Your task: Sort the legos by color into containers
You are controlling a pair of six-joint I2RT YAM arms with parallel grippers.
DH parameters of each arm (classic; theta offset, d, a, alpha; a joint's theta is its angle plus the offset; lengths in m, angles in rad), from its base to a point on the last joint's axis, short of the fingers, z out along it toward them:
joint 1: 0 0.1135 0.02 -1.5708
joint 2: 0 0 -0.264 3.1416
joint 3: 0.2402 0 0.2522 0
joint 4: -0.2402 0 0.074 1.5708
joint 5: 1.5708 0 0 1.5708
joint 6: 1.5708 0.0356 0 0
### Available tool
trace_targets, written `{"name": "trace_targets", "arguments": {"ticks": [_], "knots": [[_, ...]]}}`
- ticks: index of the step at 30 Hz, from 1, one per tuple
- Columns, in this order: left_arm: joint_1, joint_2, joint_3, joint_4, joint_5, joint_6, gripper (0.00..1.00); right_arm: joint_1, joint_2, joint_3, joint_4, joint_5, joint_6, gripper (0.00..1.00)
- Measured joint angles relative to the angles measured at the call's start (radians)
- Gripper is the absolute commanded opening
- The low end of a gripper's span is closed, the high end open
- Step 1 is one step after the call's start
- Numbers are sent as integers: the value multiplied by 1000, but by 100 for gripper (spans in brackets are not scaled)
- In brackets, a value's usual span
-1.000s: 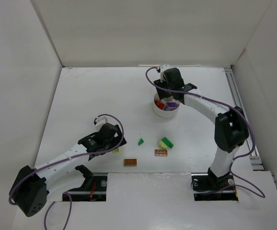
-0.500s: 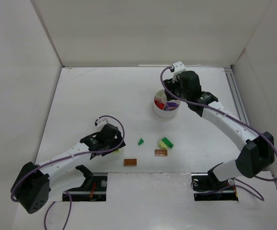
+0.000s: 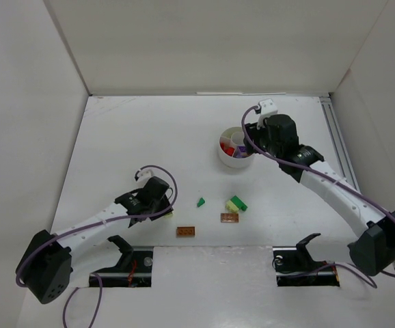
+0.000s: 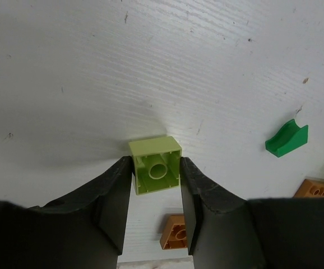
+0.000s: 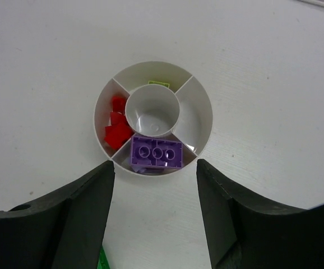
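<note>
Right arm: has moved up and slightly right over the last second; the right tool (image 5: 153, 166) still hangs above the dish, fingers wide and holding nothing.
Left arm: has edged slightly nearer; the left tool (image 4: 155, 163) is narrow, its jaws against both sides of the yellow-green brick (image 4: 156, 172).
Yellow-green brick: near left on the worktop (image 3: 150, 137), hollow side up, not yet lifted.
Dish contents: purple brick (image 5: 156, 152) in one wedge, red bricks (image 5: 116, 126) in the wedge to its left, a yellow-green piece (image 5: 158, 83) in the wedge beyond the central well (image 5: 152, 115), which is bare.
Loose pieces: dark green piece (image 3: 200, 202), a yellow-green and green pair (image 3: 236, 203) and two orange-brown bricks (image 3: 186, 231) lie near the centre.
Step in hand: probably securing the yellow-green brick.
Next move: opening the left jaws again. The brick is small.
</note>
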Motion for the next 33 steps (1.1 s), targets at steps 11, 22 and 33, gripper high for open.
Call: {"name": "trace_targets", "arguments": {"ticks": [11,22,33], "knots": [[-2,24,93,10,-12,88,15,-4,-156,-71,-7,47,35,69],[7,540,798,223,-14,378,8,-129,-429,-211,-80,196,154,100],[13,1041,1321,191,124,557,8,-178,-523,-245,-143,266,193,100]]}}
